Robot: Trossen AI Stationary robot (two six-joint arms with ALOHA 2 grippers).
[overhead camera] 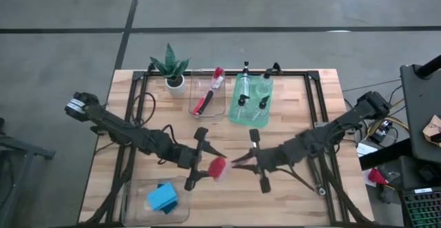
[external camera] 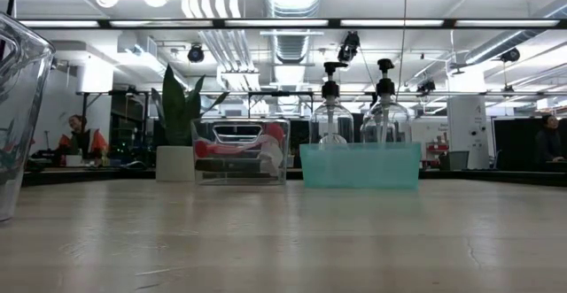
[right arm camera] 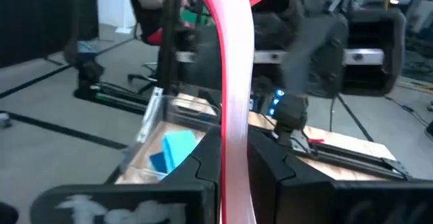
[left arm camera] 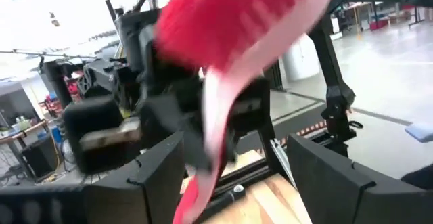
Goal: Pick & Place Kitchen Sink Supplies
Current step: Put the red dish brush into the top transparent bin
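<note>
A red dish brush (overhead camera: 219,167) with a pale pink handle hangs in the air over the table's near middle, between my two grippers. My right gripper (overhead camera: 249,162) reaches in from the right and is shut on the handle. My left gripper (overhead camera: 201,164) faces it from the left and is open. In the left wrist view its fingers (left arm camera: 155,176) stand wide on either side of the handle (left arm camera: 211,143), with the red bristle head (left arm camera: 230,21) close above. Whether they touch it does not show. Neither gripper shows in the low view. My right gripper (right arm camera: 235,160) pinches the brush's pink handle (right arm camera: 233,116) between its two fingers, away from the bristle head. The fingers come in about level from the table's right, and the handle runs on ahead of them toward the left gripper. The brush is lifted clear of the table.
A clear bin (overhead camera: 155,202) at the near left holds blue sponges (overhead camera: 162,197). Along the far edge stand a potted plant (overhead camera: 172,73), a clear bin (overhead camera: 207,96) with a red and a black brush, and a green bin (overhead camera: 251,98) with clear bottles (external camera: 332,116). Bare wood lies between.
</note>
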